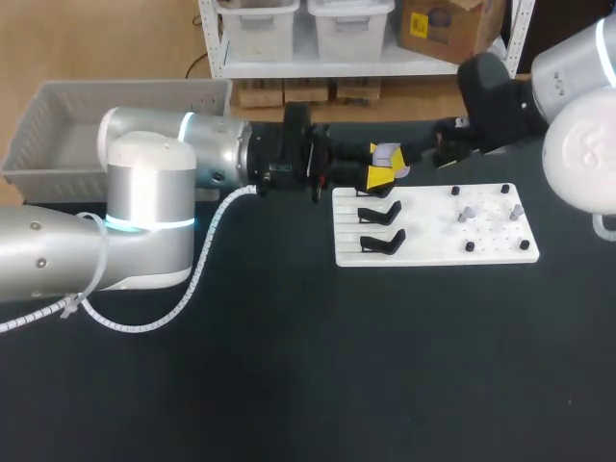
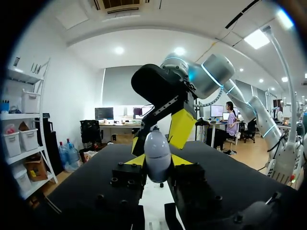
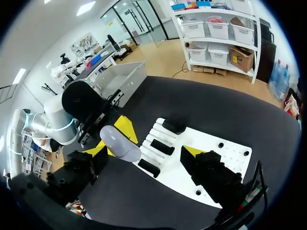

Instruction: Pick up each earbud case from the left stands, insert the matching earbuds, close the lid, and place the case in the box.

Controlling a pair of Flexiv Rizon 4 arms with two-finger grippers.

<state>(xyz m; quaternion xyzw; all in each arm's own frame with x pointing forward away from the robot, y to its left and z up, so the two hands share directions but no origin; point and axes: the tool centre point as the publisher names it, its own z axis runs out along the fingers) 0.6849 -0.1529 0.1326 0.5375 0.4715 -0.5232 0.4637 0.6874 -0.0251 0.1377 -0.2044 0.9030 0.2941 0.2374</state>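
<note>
One earbud case [image 2: 157,153] clamped between left jaws; right jaws spread wide, flanking it.

Tip to tip — left gripper [image 2: 158,161] tight on earbud case [image 2: 157,149], right gripper [image 3: 144,149] spread wide.

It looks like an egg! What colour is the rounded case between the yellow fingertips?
Pale grey all over, no pattern: the smooth rounded earbud case shows best in the left wrist view.
</note>
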